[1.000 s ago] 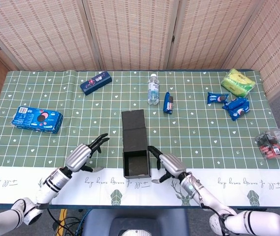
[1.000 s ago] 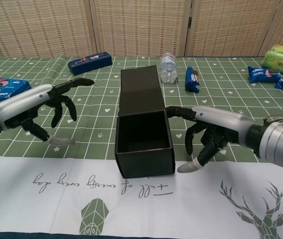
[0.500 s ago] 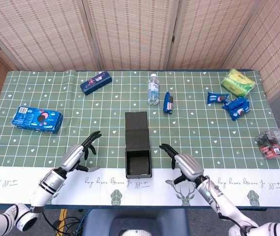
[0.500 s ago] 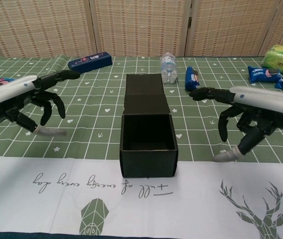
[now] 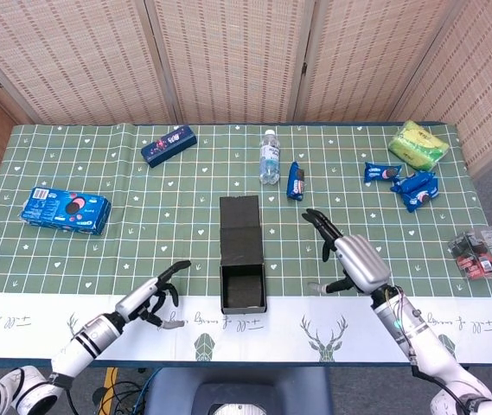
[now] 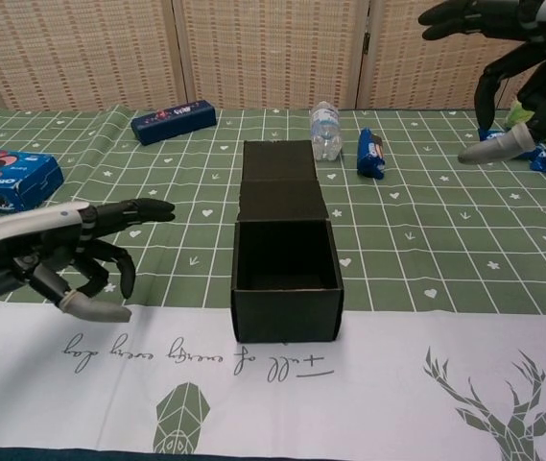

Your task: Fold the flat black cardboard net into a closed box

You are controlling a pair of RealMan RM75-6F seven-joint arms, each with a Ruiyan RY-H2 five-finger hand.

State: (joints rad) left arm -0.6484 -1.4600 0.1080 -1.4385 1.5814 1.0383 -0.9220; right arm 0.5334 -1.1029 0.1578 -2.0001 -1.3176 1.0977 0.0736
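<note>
The black cardboard box (image 5: 242, 275) (image 6: 285, 278) stands near the table's front edge with its top open and its lid flap (image 5: 239, 226) (image 6: 279, 181) laid back away from me. My left hand (image 5: 152, 300) (image 6: 57, 261) hovers low at the box's left, fingers spread, holding nothing. My right hand (image 5: 352, 261) (image 6: 503, 58) is raised to the right of the box, fingers apart and empty. Neither hand touches the box.
A water bottle (image 5: 269, 156) and a blue snack pack (image 5: 296, 181) lie behind the box. A blue cookie box (image 5: 65, 211) sits far left, a dark blue carton (image 5: 169, 144) at the back left. Blue packets (image 5: 413, 188) and a green bag (image 5: 418, 143) lie at the right.
My right hand rose and moved away to the right of the box. My left hand drew back toward the front edge. The box shifted slightly to the right and straightened.
</note>
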